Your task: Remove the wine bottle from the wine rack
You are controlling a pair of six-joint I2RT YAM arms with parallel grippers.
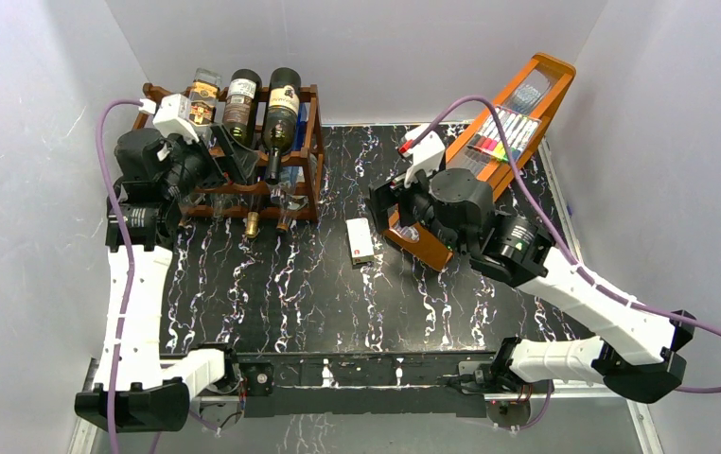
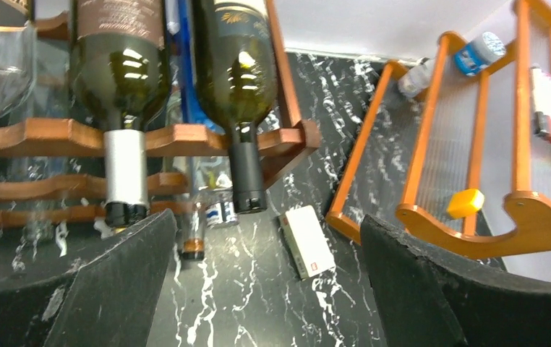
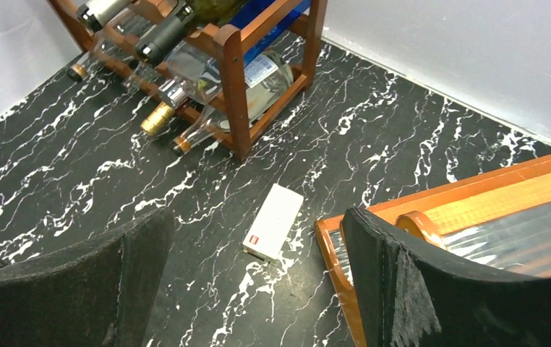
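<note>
Wine bottle (image 1: 281,113) - dark green glass, black foil capsule, cream label - lies on its side in the rightmost notch of the top tier of the wine rack (image 1: 314,142), neck pointing toward the arms and poking out past the front rail. The rack is dark reddish-brown wood with wavy scalloped rails and turned posts, and sits at the far left of the black marble-patterned tabletop (image 1: 290,293) with white veins. Beside it on the same tier is a second dark green bottle with a silver capsule (image 2: 121,79), and clear glass bottles fill the lower tiers. Left gripper (image 2: 265,231) sits just in front of the rack with its jaws spread wide and nothing held; its rough black padded fingers (image 2: 106,289) frame the black-capped neck in the wrist view, apart from it. Right gripper (image 3: 254,217) is also wide open and empty, hovering over the table near a small white rectangular box (image 3: 272,220) - next to the slanted orange wooden tray stand (image 1: 527,85) with coloured markers.
</note>
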